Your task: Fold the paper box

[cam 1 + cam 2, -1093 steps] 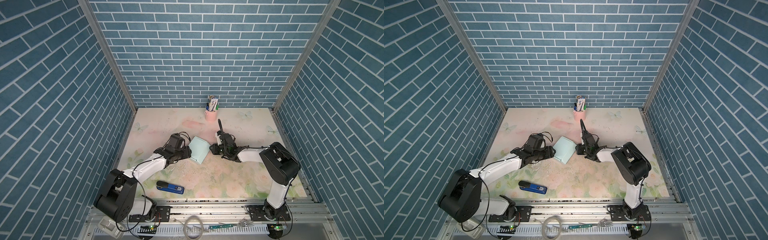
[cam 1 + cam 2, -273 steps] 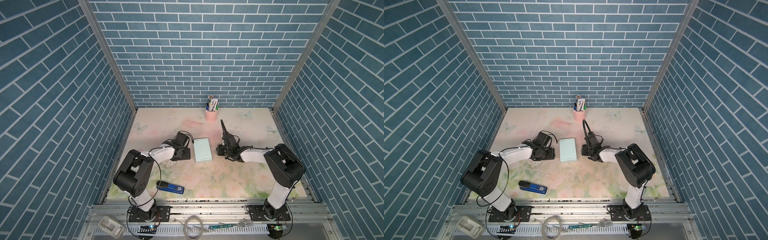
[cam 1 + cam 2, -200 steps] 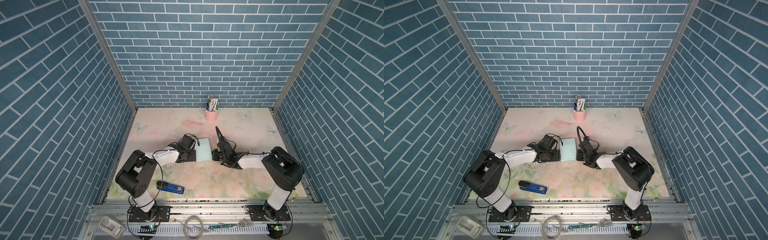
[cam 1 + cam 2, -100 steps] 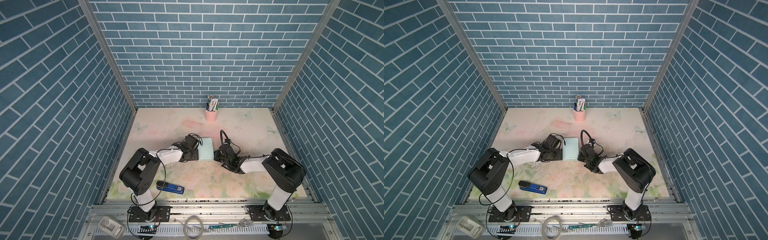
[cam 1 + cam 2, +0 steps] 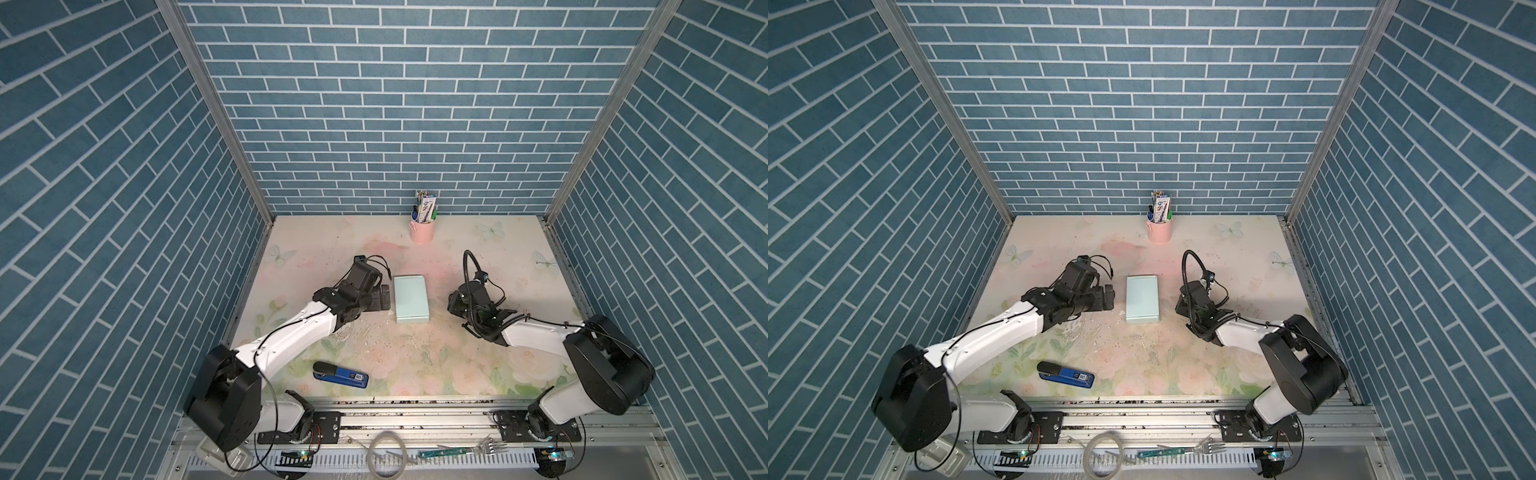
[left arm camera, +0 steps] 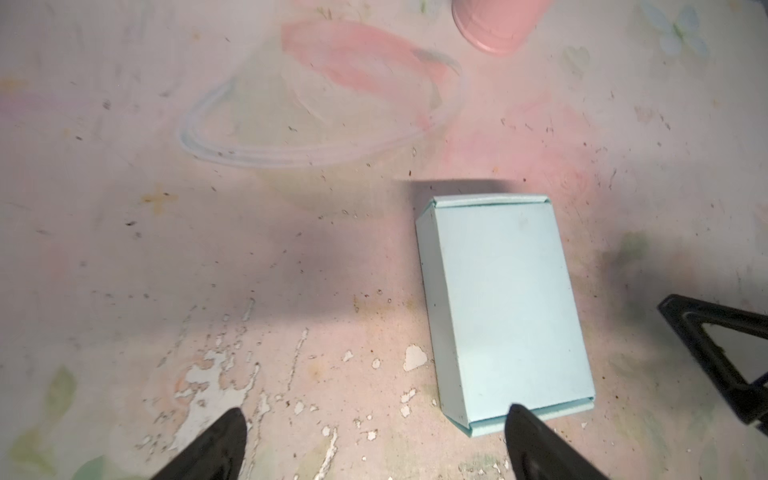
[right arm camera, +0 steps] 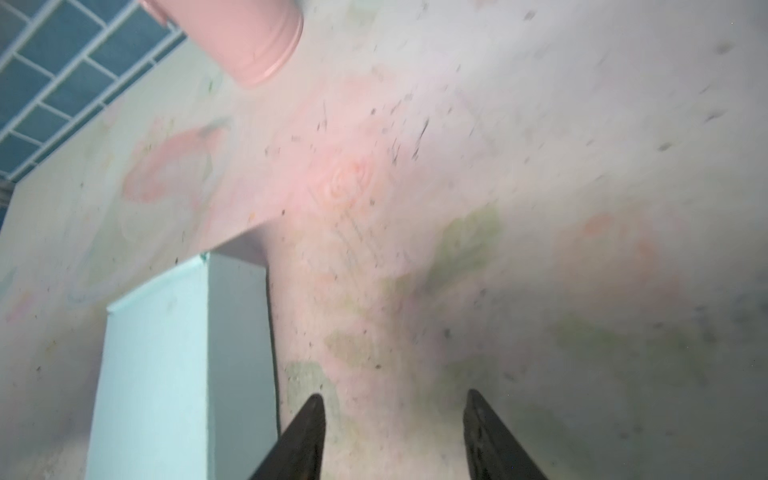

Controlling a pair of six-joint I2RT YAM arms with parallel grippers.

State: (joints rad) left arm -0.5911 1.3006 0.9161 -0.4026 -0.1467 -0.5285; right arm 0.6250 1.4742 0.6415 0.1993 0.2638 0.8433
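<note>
Wrist views show left and right jaws spread, empty, beside the paper box (image 6: pixel 503 307); only top views show the stapler (image 5: pixel 340 376).

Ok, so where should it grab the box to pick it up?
Probably the box by its two long side walls, mid-length, coming from above: it lies flat and closed, narrower across, and the short ends carry tucked flaps.

robot lab cell: brick-print walls (image 5: pixel 374 124), mounting rail (image 5: pixel 415 420).
</note>
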